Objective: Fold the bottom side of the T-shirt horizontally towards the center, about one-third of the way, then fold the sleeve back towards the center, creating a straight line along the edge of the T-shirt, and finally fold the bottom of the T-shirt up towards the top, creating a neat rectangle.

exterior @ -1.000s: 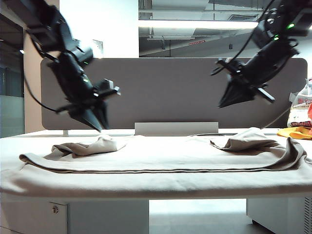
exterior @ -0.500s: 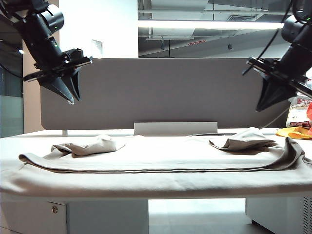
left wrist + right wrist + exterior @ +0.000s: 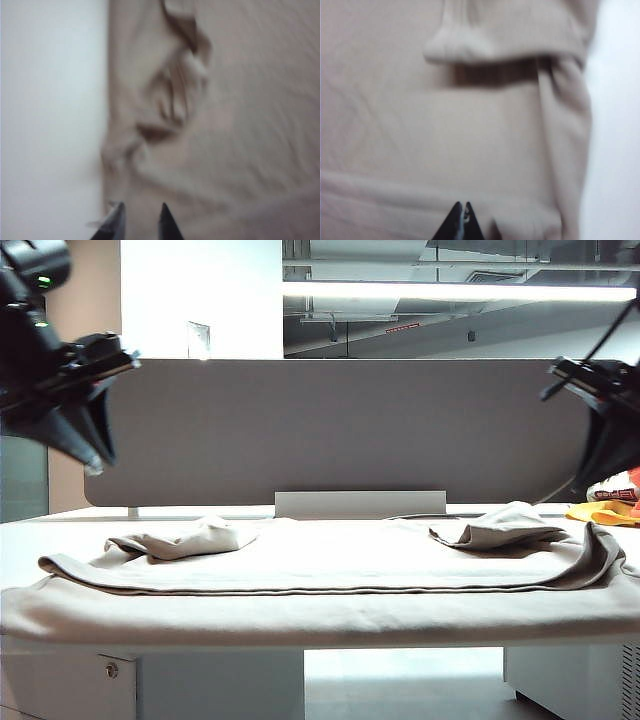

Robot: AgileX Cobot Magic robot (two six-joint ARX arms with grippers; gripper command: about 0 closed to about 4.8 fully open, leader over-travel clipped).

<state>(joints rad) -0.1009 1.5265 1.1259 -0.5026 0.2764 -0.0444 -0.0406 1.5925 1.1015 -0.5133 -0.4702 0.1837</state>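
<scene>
1. Plainly, the T-shirt [image 3: 320,570] lies spread across nearly the whole worktop [image 3: 20,540], its near part hanging over the front edge, with one long layer already lying over the middle. The bottom of the T-shirt [image 3: 320,591] shows as a long straight dark line running side to side.
2. Both arms hang high and well clear of the cloth. The left tool [image 3: 93,462] is at the left edge of the exterior view, its tips a little apart and holding nothing. The right tool [image 3: 462,219] is at the right edge, largely cut off there; its wrist view shows the tips pressed together and empty.
3. Risk, as I judge it: two bunched lumps sit on the far side, a left bunch [image 3: 190,537] and a right bunch [image 3: 505,523]. If these are left crumpled, any later fold will trap the wrinkles and the edge will not run straight.
4. Another risk: the soft knit drapes off the front, so a one-sided pull could drag the whole shirt along or off the worktop and skew the fold line.
5. At the right end the cloth curls up in a raised loop [image 3: 595,550]; a tool coming down there may catch several layers at once.
6. A small orange-yellow cloth [image 3: 605,510] lies just beside that end and could be snagged.
7. Surface and room: a pale smooth worktop, a grey partition panel [image 3: 350,425] behind it, a lit ceiling strip above.
</scene>
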